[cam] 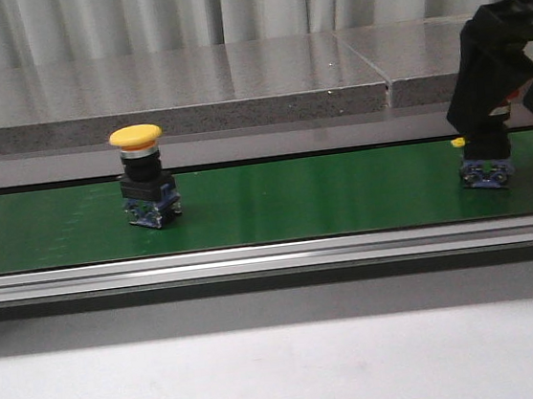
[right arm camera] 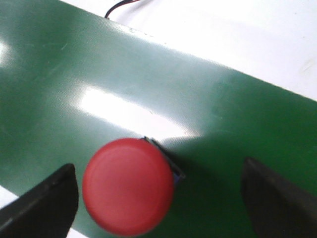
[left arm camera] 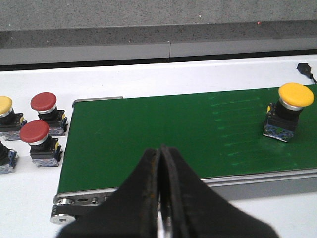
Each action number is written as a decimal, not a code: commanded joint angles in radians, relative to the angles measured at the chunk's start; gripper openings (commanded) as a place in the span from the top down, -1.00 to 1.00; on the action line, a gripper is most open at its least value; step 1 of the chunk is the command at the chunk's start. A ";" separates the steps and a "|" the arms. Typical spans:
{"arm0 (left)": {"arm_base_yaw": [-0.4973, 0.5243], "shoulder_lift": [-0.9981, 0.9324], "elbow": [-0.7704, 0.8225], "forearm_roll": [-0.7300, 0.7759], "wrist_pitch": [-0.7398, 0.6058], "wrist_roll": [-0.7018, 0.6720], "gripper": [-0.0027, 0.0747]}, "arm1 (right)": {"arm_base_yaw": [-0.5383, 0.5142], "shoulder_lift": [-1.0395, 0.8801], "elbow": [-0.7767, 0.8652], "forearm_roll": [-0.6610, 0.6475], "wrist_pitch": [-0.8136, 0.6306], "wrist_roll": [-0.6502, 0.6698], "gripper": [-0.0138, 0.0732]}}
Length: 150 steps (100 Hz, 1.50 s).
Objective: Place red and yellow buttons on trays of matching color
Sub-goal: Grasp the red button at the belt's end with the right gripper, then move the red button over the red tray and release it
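Observation:
A yellow button (cam: 140,175) stands upright on the left part of the green belt (cam: 296,201); the left wrist view shows the same yellow button (left arm camera: 290,111) well away from my left gripper (left arm camera: 159,148). That gripper is shut on nothing, above the belt's end. The red button (right arm camera: 128,186) stands on the belt between the fingers of my right gripper (right arm camera: 157,173), which is open, with the cap closer to one finger. In the front view my right gripper (cam: 485,150) covers most of the cap and the button's body and base (cam: 486,172) show. The trays are out of view.
Two red buttons (left arm camera: 43,106) (left arm camera: 35,136) and a yellow one (left arm camera: 4,111) sit on the white table beside the belt's end. An aluminium rail (cam: 273,256) runs along the belt's front. A grey ledge (cam: 236,97) rises behind it. A black cable (left arm camera: 307,72) lies past the belt.

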 commanded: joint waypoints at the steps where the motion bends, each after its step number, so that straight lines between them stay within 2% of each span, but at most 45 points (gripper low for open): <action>1: -0.010 0.002 -0.030 -0.008 -0.079 -0.009 0.98 | 0.000 -0.016 -0.046 0.022 -0.037 -0.013 -0.77; 8: -0.010 0.002 -0.030 -0.008 -0.079 -0.009 0.98 | 0.000 -0.007 -0.054 0.022 -0.037 -0.013 -0.58; 23: -0.010 0.002 -0.030 -0.008 -0.079 -0.009 0.98 | -0.001 -0.004 -0.057 0.022 -0.019 -0.012 0.05; 30: -0.010 0.002 -0.030 -0.008 -0.079 -0.009 0.98 | -0.002 -0.004 -0.068 0.022 0.012 -0.009 0.17; 53: -0.010 0.002 -0.030 -0.008 -0.079 -0.009 0.98 | -0.059 -0.005 -0.154 0.022 0.061 0.002 0.17; 74: -0.010 0.002 -0.030 -0.008 -0.079 -0.009 0.98 | -0.230 0.015 -0.269 0.022 0.060 0.010 0.17; 98: -0.010 0.002 -0.030 -0.008 -0.079 -0.009 0.98 | -0.399 0.162 -0.457 0.022 0.043 0.011 0.17; 124: -0.010 0.002 -0.030 -0.008 -0.079 -0.009 0.98 | -0.460 0.369 -0.630 0.022 -0.015 0.011 0.17; 150: -0.010 0.002 -0.030 -0.008 -0.079 -0.009 0.98 | -0.482 0.540 -0.745 0.022 -0.011 0.011 0.17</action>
